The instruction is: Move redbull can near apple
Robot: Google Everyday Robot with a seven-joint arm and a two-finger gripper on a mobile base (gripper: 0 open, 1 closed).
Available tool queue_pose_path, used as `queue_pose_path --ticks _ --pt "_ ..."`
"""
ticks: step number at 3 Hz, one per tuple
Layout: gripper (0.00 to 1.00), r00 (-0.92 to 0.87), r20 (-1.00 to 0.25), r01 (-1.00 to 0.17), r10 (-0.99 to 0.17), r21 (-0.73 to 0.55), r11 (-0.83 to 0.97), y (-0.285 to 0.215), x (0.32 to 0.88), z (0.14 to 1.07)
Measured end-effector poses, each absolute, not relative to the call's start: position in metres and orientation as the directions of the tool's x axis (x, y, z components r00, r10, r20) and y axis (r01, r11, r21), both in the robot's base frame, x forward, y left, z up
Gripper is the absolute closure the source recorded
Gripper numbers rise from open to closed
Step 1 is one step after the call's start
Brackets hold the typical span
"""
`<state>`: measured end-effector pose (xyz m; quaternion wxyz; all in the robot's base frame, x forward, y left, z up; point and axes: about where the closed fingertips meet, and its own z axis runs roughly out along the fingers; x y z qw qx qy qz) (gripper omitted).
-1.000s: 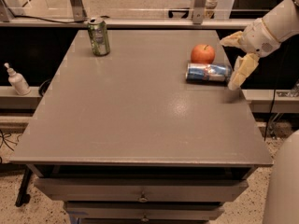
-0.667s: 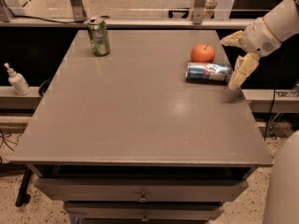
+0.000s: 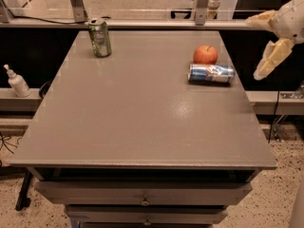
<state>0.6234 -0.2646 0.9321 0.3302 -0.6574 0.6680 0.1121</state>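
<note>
Redbull can [image 3: 211, 73] lying just beside apple [image 3: 205, 54], near right bench [image 3: 142, 127] edge; gripper [image 3: 256, 45] beyond that edge, jaws open and empty.

A gray flat-topped table [image 3: 142, 118] with drawers [image 3: 142, 194] under its near edge carries three things. A red-orange apple [image 3: 205, 54] with a short stem rests on the top. Just in front of the apple, close enough that a gap is hard to make out, a blue and silver redbull can [image 3: 211, 73] lies on its side, its length running left to right. Well to the left of the apple and a little farther back, a green can [image 3: 99, 37] stands upright. The gripper [image 3: 252, 46] hangs to the right of the apple, out past the table's edge, fingers spread and holding nothing.
</note>
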Motion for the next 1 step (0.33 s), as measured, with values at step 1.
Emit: queue_pose_path --ticks 1 --pt "0.0 0.137 -0.603 -0.929 -0.786 -0.354 0.11 -0.279 0.5955 0.9789"
